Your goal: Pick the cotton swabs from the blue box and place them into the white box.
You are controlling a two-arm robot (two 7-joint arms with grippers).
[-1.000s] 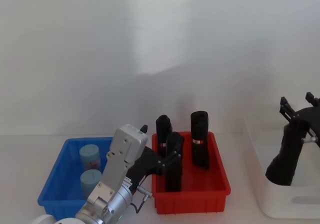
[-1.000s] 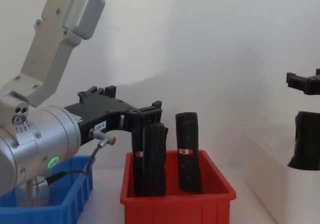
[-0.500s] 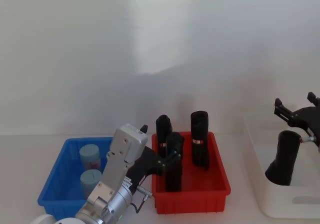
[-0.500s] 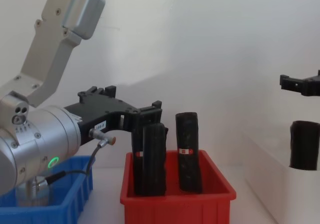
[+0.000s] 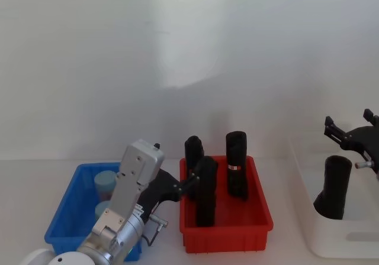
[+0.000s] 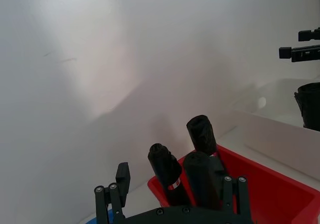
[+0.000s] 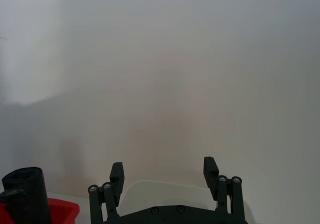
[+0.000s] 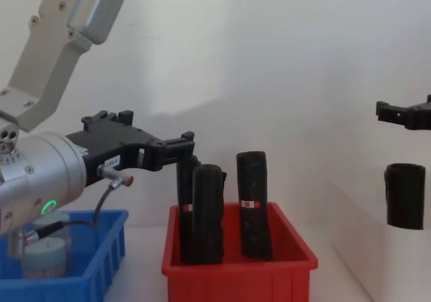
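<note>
Sitting far left, blue box (image 5: 66, 216): small bright blue plastic bin with open top and thick rim, just beside the red bin.
Cotton swabs (image 5: 105, 183): two small clear cylindrical jars with pale grey-blue lids, upright inside the blue box, one behind the other; nearer one partly hidden by the silver left arm (image 5: 131, 179).
Left gripper (image 8: 180, 147): black, fingers spread wide, holding nothing; hangs above the seam between blue box and red bin, pointing toward the black rolls, about level with their tops; touching them or not, cannot tell.
Red bin (image 5: 228, 238): small red plastic tray in the middle, carrying three tall black rolls (image 5: 236, 158), upright; no part of the task.
White box (image 5: 355, 244): plain white smooth-walled plastic bin at far right, well apart from the blue box; holds a lone black roll (image 5: 334, 185), no swab jar visible inside.
Right gripper (image 7: 164, 174): black, jaws wide and empty, hovering above the white box, over the lone black roll.
Step in hand: probably the reach for a first jar; both visible jars not yet picked.
Next move: likely calls for bringing the left gripper over the blue box, tipping it down, straddling one lid, closing, lifting clear of the rim, then crossing above the black rolls to the white box without knocking them.
</note>
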